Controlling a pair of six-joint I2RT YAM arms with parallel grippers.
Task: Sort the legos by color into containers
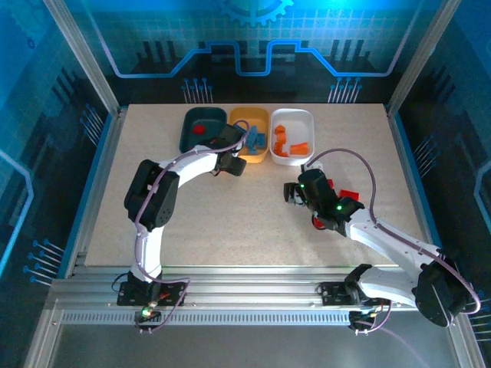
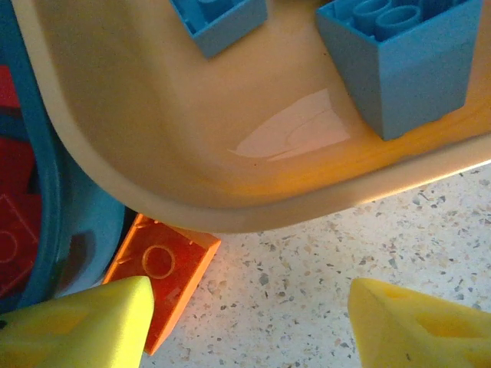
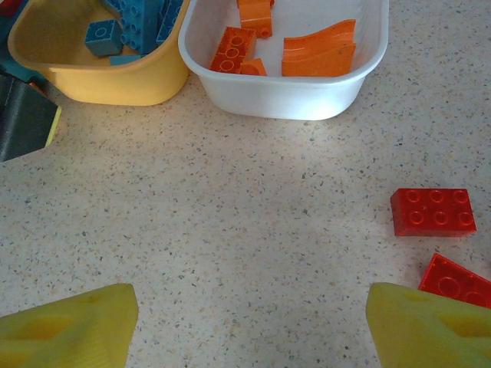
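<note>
Left end effector (image 2: 249, 322) jaws apart over speckled tabletop (image 2: 322, 264); right end effector (image 3: 249, 326) wide open; blue-lit enclosure walls (image 1: 253, 34) around.

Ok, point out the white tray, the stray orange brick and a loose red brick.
white tray (image 3: 284, 96), right wrist view, near wall.
orange brick (image 2: 165, 264), left wrist view, upper face.
red brick (image 3: 432, 211), right wrist view, studded top.

Overhead camera looks down on the table (image 1: 230, 222); both close, low wrist cameras share the yellow tray (image 3: 115, 84).
</note>
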